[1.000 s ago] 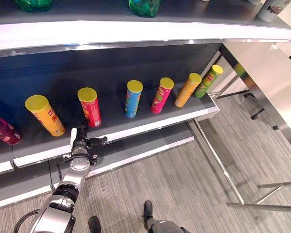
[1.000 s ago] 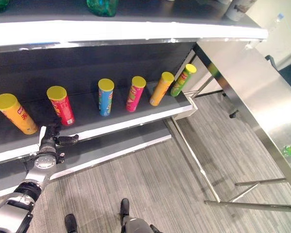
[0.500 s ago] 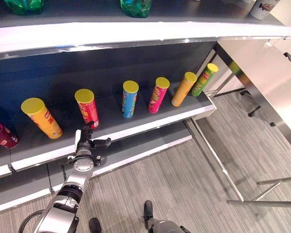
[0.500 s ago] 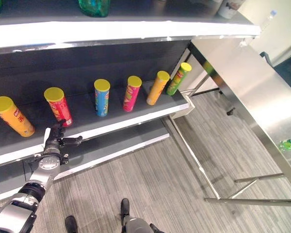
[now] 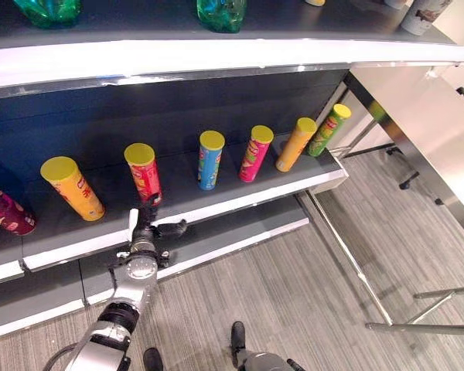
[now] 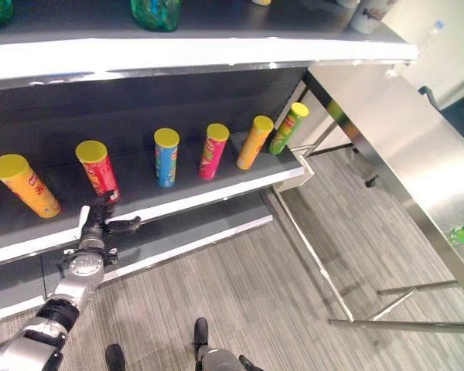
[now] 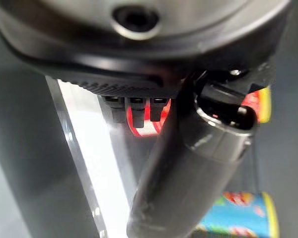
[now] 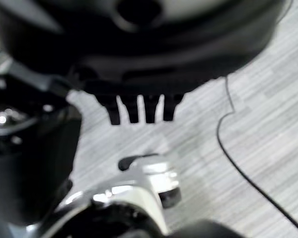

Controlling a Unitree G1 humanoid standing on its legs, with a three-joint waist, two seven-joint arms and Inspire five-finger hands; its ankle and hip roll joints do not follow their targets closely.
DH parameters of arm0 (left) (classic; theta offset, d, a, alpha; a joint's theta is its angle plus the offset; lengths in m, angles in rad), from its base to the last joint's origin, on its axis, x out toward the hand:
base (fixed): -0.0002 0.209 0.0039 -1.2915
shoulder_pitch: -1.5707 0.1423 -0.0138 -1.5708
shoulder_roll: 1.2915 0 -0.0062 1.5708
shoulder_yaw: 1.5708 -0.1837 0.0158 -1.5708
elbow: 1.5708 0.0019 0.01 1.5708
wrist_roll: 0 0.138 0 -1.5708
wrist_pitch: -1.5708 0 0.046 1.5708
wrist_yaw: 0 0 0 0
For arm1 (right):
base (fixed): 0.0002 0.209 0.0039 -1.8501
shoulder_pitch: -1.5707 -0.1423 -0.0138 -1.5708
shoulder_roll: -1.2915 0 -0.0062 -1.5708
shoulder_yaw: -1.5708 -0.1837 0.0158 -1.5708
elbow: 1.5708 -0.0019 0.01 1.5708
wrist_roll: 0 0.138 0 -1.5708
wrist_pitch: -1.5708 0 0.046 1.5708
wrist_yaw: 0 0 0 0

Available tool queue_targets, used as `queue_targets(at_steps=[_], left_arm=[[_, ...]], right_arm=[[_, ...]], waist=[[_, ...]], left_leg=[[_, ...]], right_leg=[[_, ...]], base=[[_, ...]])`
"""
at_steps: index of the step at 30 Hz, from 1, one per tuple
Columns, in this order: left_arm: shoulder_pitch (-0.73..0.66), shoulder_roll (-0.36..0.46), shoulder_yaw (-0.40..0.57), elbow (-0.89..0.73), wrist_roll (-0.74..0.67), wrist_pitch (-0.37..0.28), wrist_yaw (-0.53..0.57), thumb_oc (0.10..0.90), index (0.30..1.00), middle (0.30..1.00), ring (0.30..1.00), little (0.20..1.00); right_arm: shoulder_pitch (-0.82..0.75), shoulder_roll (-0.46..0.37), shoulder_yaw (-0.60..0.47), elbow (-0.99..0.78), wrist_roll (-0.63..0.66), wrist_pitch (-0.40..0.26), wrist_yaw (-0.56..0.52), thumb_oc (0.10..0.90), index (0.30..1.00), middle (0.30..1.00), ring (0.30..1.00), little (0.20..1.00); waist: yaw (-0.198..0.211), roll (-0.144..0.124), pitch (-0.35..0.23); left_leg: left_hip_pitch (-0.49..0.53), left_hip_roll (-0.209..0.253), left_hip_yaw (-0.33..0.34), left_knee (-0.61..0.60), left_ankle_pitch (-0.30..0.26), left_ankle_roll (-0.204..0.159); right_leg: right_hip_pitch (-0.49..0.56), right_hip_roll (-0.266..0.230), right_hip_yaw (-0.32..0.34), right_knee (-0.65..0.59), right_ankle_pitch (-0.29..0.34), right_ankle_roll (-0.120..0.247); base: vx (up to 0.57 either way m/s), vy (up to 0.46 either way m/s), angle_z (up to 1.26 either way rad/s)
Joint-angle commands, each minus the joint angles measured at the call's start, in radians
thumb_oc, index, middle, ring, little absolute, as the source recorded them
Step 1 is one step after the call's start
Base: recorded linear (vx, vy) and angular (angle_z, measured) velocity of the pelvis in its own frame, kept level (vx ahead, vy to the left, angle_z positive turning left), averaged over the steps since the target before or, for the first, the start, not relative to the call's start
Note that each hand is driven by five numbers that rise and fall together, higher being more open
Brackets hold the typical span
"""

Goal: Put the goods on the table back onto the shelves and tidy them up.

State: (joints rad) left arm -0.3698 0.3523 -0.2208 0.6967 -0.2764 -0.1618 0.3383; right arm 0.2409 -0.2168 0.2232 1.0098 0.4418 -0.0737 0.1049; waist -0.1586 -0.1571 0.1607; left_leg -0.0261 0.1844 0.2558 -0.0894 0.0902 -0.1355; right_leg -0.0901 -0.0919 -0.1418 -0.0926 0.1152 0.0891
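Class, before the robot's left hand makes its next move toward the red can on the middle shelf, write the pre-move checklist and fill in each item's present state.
1. Left hand open, holding nothing: ok.
2. Left hand at the shelf edge, just before the red can: ok.
3. Red can upright: ok.
4. Gaps to the yellow can and blue can beside it: ok.
5. Right hand empty: ok, hanging over the floor.
6. Goods left on the table: cannot tell.

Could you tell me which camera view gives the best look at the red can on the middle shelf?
The left eye view: the red can stands whole there, yellow lid on top, with the left hand just in front of it. The right eye view shows it much the same. The left wrist view catches a red sliver past the fingers.
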Motion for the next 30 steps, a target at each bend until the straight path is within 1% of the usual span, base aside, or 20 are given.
queue_targets(at_steps=[1, 5, 8, 11, 12, 14, 15, 19, 21, 24, 28, 29, 30], left_arm=[[-0.106, 0.046, 0.050, -0.061, 0.003, -0.124, 0.011, 0.800, 0.900, 0.900, 0.900, 0.900], [-0.097, 0.045, 0.054, -0.088, 0.024, -0.125, 0.017, 0.800, 0.900, 0.900, 0.900, 0.900], [-0.108, 0.051, 0.056, -0.090, 0.033, -0.124, 0.033, 0.800, 0.900, 0.900, 0.900, 0.900], [-0.118, 0.061, 0.064, -0.088, 0.042, -0.123, 0.046, 0.800, 0.900, 0.900, 0.900, 0.900], [-0.118, 0.074, 0.076, -0.108, 0.057, -0.121, 0.061, 0.800, 0.900, 0.900, 0.900, 0.900], [-0.118, 0.074, 0.076, -0.109, 0.057, -0.121, 0.061, 0.800, 0.900, 0.900, 0.900, 0.900], [-0.112, 0.077, 0.083, -0.120, 0.061, -0.120, 0.064, 0.800, 0.900, 0.900, 0.900, 0.900], [-0.092, 0.077, 0.096, -0.172, 0.023, -0.124, 0.033, 0.800, 0.900, 0.900, 0.900, 0.900], [-0.057, 0.080, 0.092, -0.232, 0.010, -0.121, -0.016, 0.800, 0.900, 0.900, 0.900, 0.900], [0.054, 0.089, 0.088, -0.388, -0.046, -0.110, -0.135, 0.800, 0.900, 0.900, 0.900, 0.900], [0.254, 0.131, 0.075, -0.570, -0.139, -0.072, -0.319, 0.800, 0.900, 0.900, 0.900, 0.900], [0.371, 0.165, 0.083, -0.652, -0.181, -0.046, -0.396, 0.800, 0.900, 0.900, 0.900, 0.900], [0.375, 0.166, 0.085, -0.655, -0.181, -0.044, -0.396, 0.800, 0.900, 0.900, 0.900, 0.900]], right_arm=[[-0.013, 0.026, -0.016, 0.000, 0.018, -0.002, 0.007, 0.800, 0.900, 0.900, 0.900, 0.900], [-0.051, 0.020, -0.024, 0.006, 0.032, 0.006, 0.005, 0.800, 0.900, 0.900, 0.900, 0.900], [-0.063, 0.019, -0.019, 0.004, 0.031, 0.006, 0.001, 0.800, 0.900, 0.900, 0.900, 0.900], [-0.064, 0.019, -0.016, 0.004, 0.030, 0.005, 0.001, 0.800, 0.900, 0.900, 0.900, 0.900], [-0.056, 0.019, -0.012, 0.003, 0.023, 0.004, 0.000, 0.800, 0.900, 0.900, 0.900, 0.900], [-0.056, 0.019, -0.012, 0.003, 0.023, 0.004, 0.000, 0.800, 0.900, 0.900, 0.900, 0.900], [-0.053, 0.020, -0.013, 0.004, 0.022, 0.005, 0.001, 0.800, 0.900, 0.900, 0.900, 0.900], [-0.058, 0.019, -0.020, 0.003, 0.020, 0.007, 0.001, 0.800, 0.900, 0.900, 0.900, 0.900], [-0.064, 0.018, -0.029, 0.005, 0.016, 0.009, 0.004, 0.800, 0.900, 0.900, 0.900, 0.900], [-0.085, 0.015, -0.058, 0.016, 0.001, 0.014, 0.000, 0.800, 0.900, 0.900, 0.900, 0.900], [-0.132, -0.001, -0.110, 0.060, -0.030, 0.036, 0.005, 0.800, 0.900, 0.900, 0.900, 0.900], [-0.157, -0.014, -0.132, 0.080, -0.046, 0.050, 0.009, 0.800, 0.900, 0.900, 0.900, 0.900], [-0.156, -0.013, -0.131, 0.080, -0.046, 0.050, 0.009, 0.800, 0.900, 0.900, 0.900, 0.900]], waist=[[0.022, -0.015, 0.009], [0.036, -0.005, 0.005], [0.040, -0.004, 0.004], [0.040, -0.007, 0.003], [0.041, -0.012, 0.002], [0.041, -0.012, 0.002], [0.042, -0.017, 0.001], [0.051, -0.019, -0.001], [0.060, -0.015, 0.000], [0.081, 0.001, 0.000], [0.113, 0.027, -0.016], [0.128, 0.035, -0.027], [0.127, 0.035, -0.027]], left_leg=[[-0.010, 0.048, -0.051, 0.002, -0.047, -0.043], [-0.014, 0.043, -0.062, 0.002, -0.049, -0.042], [-0.018, 0.043, -0.065, 0.002, -0.049, -0.043], [-0.019, 0.043, -0.064, 0.002, -0.048, -0.044], [-0.019, 0.044, -0.063, 0.002, -0.048, -0.046], [-0.019, 0.044, -0.063, 0.002, -0.048, -0.046], [-0.019, 0.046, -0.063, 0.002, -0.049, -0.046], [-0.020, 0.045, -0.064, 0.002, -0.047, -0.045], [-0.020, 0.045, -0.066, 0.002, -0.048, -0.044], [-0.016, 0.041, -0.069, 0.002, -0.048, -0.040], [-0.003, 0.035, -0.078, 0.002, -0.052, -0.031], [0.003, 0.030, -0.084, 0.002, -0.057, -0.025], [0.003, 0.030, -0.084, 0.002, -0.058, -0.025]], right_leg=[[0.024, -0.099, -0.051, 0.005, -0.040, 0.128], [0.031, -0.102, -0.062, 0.005, -0.044, 0.127], [0.029, -0.103, -0.066, 0.005, -0.042, 0.128], [0.028, -0.102, -0.067, 0.005, -0.040, 0.129], [0.028, -0.101, -0.068, 0.005, -0.041, 0.130], [0.028, -0.101, -0.068, 0.005, -0.041, 0.130], [0.028, -0.101, -0.067, 0.005, -0.041, 0.130], [0.030, -0.100, -0.069, 0.005, -0.041, 0.130], [0.032, -0.100, -0.073, 0.005, -0.042, 0.130], [0.045, -0.103, -0.082, 0.005, -0.043, 0.129], [0.074, -0.111, -0.099, 0.007, -0.046, 0.130], [0.088, -0.115, -0.106, 0.009, -0.046, 0.132], [0.088, -0.115, -0.107, 0.009, -0.046, 0.132]], base=[[0.02, 0.003, 0.11], [0.01, 0.006, 0.13], [-0.01, 0.004, 0.15], [0.00, 0.001, 0.08], [0.00, 0.000, 0.00], [0.00, 0.000, 0.00], [0.00, 0.000, 0.00], [0.00, 0.000, 0.00], [0.00, 0.000, 0.00], [0.00, 0.028, 0.01], [0.02, 0.077, 0.01], [0.02, 0.090, 0.10], [0.02, 0.092, 0.18]])
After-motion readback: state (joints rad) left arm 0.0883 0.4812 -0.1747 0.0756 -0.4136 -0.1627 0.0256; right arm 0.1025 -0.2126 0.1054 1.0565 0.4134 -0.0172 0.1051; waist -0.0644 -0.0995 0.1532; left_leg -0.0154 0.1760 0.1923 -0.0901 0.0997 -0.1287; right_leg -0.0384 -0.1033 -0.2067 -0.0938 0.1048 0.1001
